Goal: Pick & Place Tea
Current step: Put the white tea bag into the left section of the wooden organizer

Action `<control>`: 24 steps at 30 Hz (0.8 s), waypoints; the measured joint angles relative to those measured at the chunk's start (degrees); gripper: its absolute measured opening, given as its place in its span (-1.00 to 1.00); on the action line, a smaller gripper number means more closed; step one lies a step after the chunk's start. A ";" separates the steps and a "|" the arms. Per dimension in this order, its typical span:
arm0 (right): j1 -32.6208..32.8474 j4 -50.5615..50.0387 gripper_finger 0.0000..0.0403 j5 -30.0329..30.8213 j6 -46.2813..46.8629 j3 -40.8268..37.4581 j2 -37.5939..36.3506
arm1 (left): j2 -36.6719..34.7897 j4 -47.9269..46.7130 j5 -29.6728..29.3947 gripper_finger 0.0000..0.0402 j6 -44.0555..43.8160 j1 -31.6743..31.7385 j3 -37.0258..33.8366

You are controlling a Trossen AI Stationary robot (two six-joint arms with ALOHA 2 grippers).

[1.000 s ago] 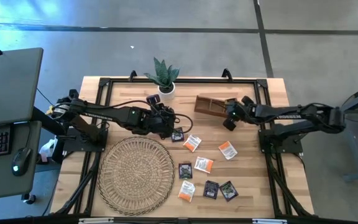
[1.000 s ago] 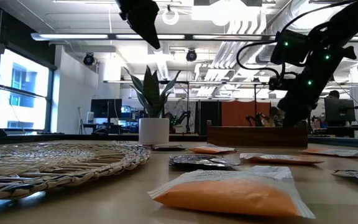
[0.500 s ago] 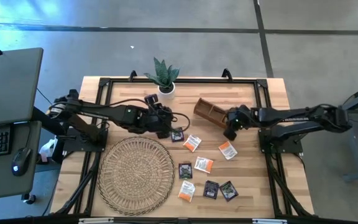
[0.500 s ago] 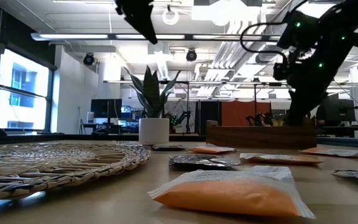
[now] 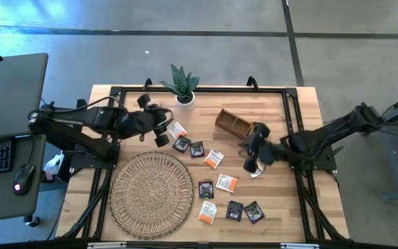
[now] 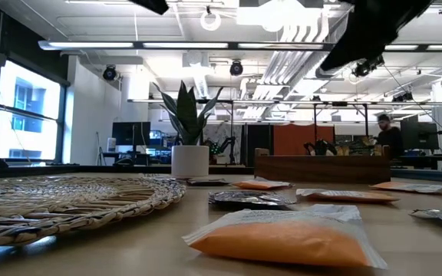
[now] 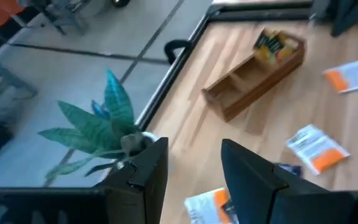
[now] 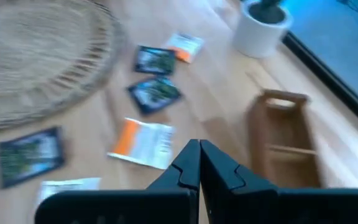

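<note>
Since prev frame the left gripper (image 5: 161, 131) has pulled back toward its own base; the right gripper (image 5: 253, 153) has swung off the wooden tray (image 5: 235, 124) down over an orange sachet (image 5: 255, 168).

Risk: right fingers are pressed together, so it'd just shove the sachet, not grab it.

Left: fingers apart, holding nothing, sachets (image 5: 180, 138) just beside it.

Sachets: several orange-and-white (image 5: 226, 182), others dark with green print (image 5: 206, 189). Tray (image 5: 233, 124): brown wood, dark green and yellow sachets (image 7: 270, 44) inside. Mat (image 5: 150, 195): tan, woven in rings. Plant (image 5: 182, 81): green leaves, white pot (image 6: 189, 162). Table (image 5: 275, 207): pale wood, black frame.
</note>
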 joint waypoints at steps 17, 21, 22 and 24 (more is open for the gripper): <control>8.49 15.33 -0.89 1.70 10.67 0.38 26.59 | -7.12 30.92 26.70 -0.27 -7.95 13.60 -33.47; 6.35 21.05 -0.75 -1.00 6.12 0.40 28.96 | -5.42 31.12 29.13 -0.27 -7.46 14.34 -35.05; 5.79 22.33 -0.72 -1.23 5.73 0.40 29.27 | -5.05 30.83 28.57 -0.27 -6.68 14.26 -35.18; 4.95 23.57 -0.65 -1.27 5.41 0.40 29.34 | -4.31 30.53 25.50 -0.27 -6.17 14.21 -35.18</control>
